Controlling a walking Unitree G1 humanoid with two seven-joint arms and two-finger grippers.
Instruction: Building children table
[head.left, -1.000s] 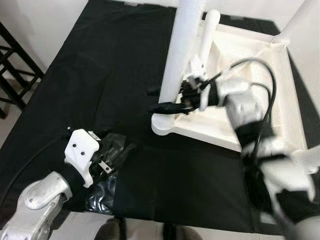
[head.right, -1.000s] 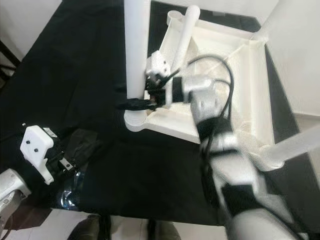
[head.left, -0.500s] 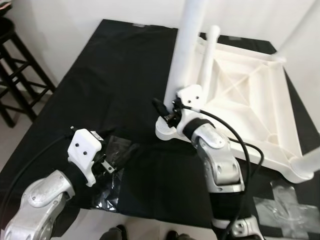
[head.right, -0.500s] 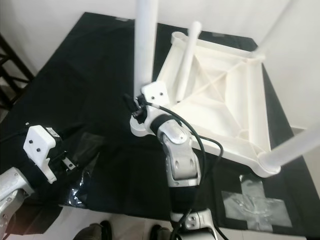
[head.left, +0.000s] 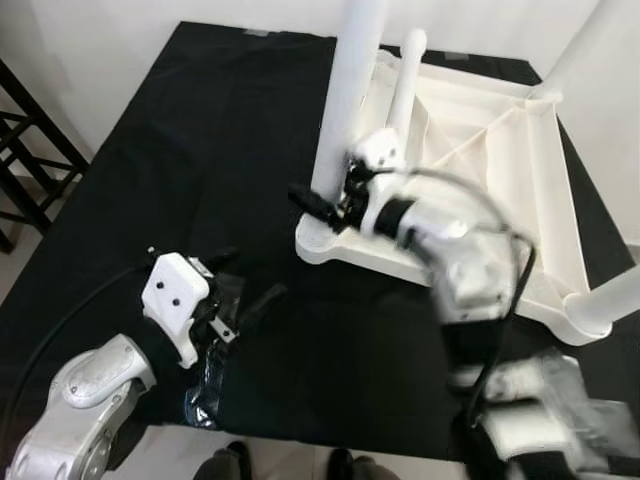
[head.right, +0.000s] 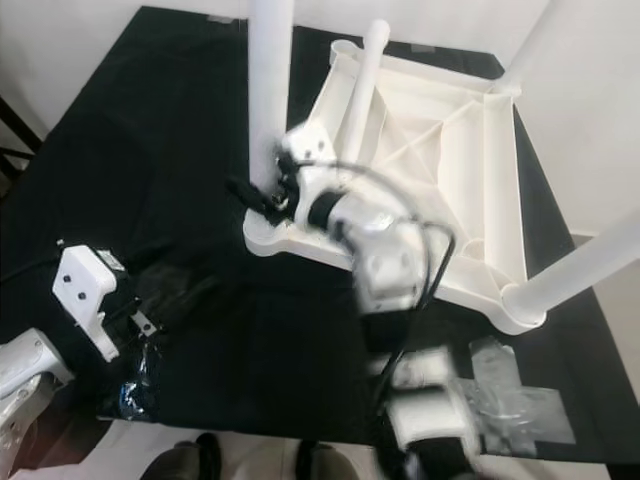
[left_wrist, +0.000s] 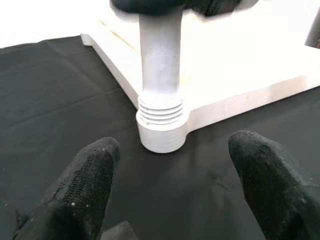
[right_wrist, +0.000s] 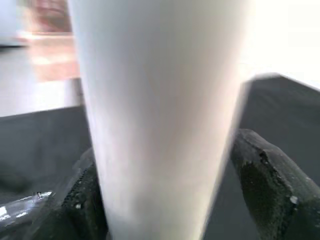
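Observation:
A white children's table lies upside down on a black cloth. Its near-left leg stands upright in a ribbed corner socket. My right gripper reaches in from the right, low on that leg. In the right wrist view the white leg sits between the two black fingers, which stand open around it. My left gripper hovers low over the cloth at the near left, open and holding nothing, pointing at the socket. Two other legs stand at the right corners, and the fourth lies loose on the table's underside.
A crumpled clear plastic bag lies under my left wrist. Another clear bag lies on the cloth at the near right. A black stool stands off the cloth's left edge. Shoes show at the cloth's near edge.
The view has shifted as my head moved. My right forearm has swung and is blurred now, while its gripper has stayed low on the near-left leg. My left gripper has stayed open.

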